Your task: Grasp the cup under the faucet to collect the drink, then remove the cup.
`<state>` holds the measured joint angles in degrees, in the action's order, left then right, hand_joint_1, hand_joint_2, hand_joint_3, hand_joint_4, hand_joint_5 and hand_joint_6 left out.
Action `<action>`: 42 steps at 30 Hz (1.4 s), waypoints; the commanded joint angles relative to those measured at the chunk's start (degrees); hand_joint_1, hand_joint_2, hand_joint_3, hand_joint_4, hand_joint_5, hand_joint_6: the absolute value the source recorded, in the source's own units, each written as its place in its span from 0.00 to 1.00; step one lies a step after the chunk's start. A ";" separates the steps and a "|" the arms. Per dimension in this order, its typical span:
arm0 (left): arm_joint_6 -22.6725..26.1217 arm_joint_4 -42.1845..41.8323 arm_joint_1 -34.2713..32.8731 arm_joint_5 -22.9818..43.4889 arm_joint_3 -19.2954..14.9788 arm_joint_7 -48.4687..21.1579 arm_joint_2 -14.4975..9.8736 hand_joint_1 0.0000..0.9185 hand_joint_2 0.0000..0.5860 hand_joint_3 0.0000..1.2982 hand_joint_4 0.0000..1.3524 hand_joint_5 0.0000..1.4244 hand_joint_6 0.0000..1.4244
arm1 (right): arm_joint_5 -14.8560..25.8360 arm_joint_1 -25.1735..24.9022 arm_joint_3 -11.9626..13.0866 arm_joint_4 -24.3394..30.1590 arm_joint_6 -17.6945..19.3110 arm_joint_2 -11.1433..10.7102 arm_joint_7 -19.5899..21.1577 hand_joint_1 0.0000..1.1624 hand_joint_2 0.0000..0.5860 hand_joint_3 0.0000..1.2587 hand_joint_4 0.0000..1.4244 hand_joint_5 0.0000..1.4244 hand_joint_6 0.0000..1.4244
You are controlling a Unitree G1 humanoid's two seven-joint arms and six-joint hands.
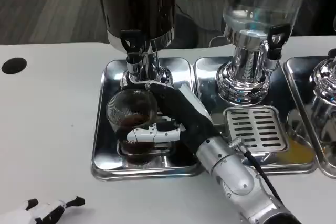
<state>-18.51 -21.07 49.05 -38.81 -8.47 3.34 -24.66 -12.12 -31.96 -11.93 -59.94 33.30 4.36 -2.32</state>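
The right hand (167, 120) is seen at centre frame, wrapped around the cup (132, 115), with the white-and-black thumb (149, 132) curled across the near side of the glass and the black palm pressed against its right side; the cup is therefore held. The cup is positioned just left of centre, standing on the left drip tray (105, 145) directly below the faucet (134, 56) of the dark dispenser (139, 3), and a shallow layer of dark drink is visible at its bottom. The left hand (44, 211) is seen at the lower left edge, resting on the white table (47, 114) well apart from the tray; its fingers are spread. Several risks are judged from this position. If the cup is withdrawn while drink is running, liquid is likely to fall onto the tray. If the cup is tilted during removal, the contents may be spilled, since the glass is smooth. The raised tray rim may be struck if the cup is dragged rather than lifted. Whether the tap is flowing cannot be made out. The far side of the cup is hidden by glare, and the left hand is cut off by the frame.
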 commanded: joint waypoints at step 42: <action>-0.01 2.08 -2.63 -1.04 3.93 -0.07 -0.11 0.07 0.17 0.20 0.16 0.19 0.07 | 2.57 16.56 2.28 32.93 -8.41 -6.81 -6.81 0.77 0.22 0.38 0.34 0.35 0.29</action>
<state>-18.30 -19.26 46.46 -39.46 -4.75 3.35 -24.38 -10.74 -16.16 -10.06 -30.07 25.19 -1.97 -8.82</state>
